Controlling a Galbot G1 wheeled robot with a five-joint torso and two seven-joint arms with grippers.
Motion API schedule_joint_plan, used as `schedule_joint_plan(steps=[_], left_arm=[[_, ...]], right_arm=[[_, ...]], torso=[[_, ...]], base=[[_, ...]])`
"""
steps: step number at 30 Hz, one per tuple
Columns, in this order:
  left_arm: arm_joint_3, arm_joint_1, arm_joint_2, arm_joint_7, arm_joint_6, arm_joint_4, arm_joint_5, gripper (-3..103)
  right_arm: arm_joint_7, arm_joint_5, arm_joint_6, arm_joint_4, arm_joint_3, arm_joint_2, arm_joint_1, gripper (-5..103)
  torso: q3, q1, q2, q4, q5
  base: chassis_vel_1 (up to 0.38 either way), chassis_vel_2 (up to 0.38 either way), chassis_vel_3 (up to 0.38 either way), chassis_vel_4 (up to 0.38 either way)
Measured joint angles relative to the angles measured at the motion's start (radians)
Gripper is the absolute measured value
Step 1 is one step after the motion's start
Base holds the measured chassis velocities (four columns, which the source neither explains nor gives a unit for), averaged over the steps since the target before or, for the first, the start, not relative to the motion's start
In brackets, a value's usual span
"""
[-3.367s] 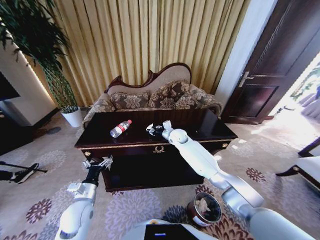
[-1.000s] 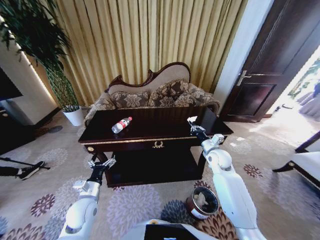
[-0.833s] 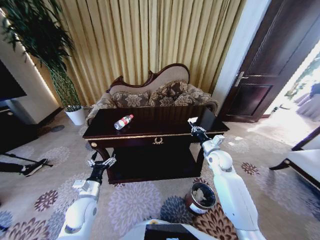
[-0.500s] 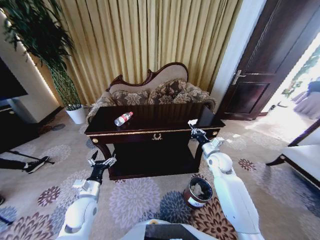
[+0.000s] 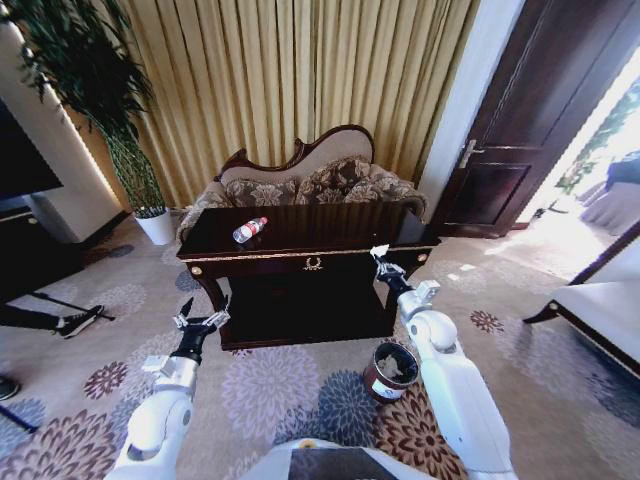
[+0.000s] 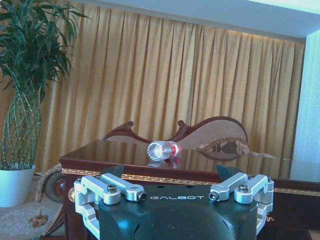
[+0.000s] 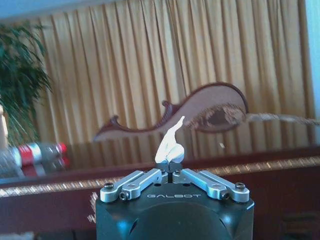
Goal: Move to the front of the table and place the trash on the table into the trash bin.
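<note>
Curtained sitting room; the dark table [image 5: 300, 232] stands before a carved sofa [image 5: 315, 180]. Since 3.4 s ago the right gripper [image 5: 381, 262] has come back off the tabletop to the table's right front corner, fingers pinched on a small white paper scrap [image 7: 170, 145] (twisted to a point, probably tissue). The trash bin [image 5: 390, 370] sits on the carpet below the right arm, white wads already inside, so a drop looks close. 1 red-labelled bottle [image 5: 249, 229] lies on its side on the table's left half. Left gripper [image 5: 199, 322] hangs spread open, low before the table.
</note>
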Motion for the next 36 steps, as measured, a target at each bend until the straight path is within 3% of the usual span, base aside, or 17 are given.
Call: schedule_joint_plan(steps=[16,36], left_arm=[[-0.020,-0.003,-0.003,0.002,0.017,-0.013,0.004,100],[-0.039,0.003,0.014,0.009,0.008,-0.019,-0.020,100]], right_arm=[[0.000,-0.124,0.009,-0.254,0.004,0.061,-0.080,0],[0.000,-0.391,-0.008,-0.686,-0.042,0.027,0.125,0]], torso=[[0.000,0.000,0.000,0.0000,0.0003],[0.000,0.000,0.000,-0.0001,0.0000]], base=[[0.000,0.000,0.000,0.000],[0.000,0.000,0.000,0.000]])
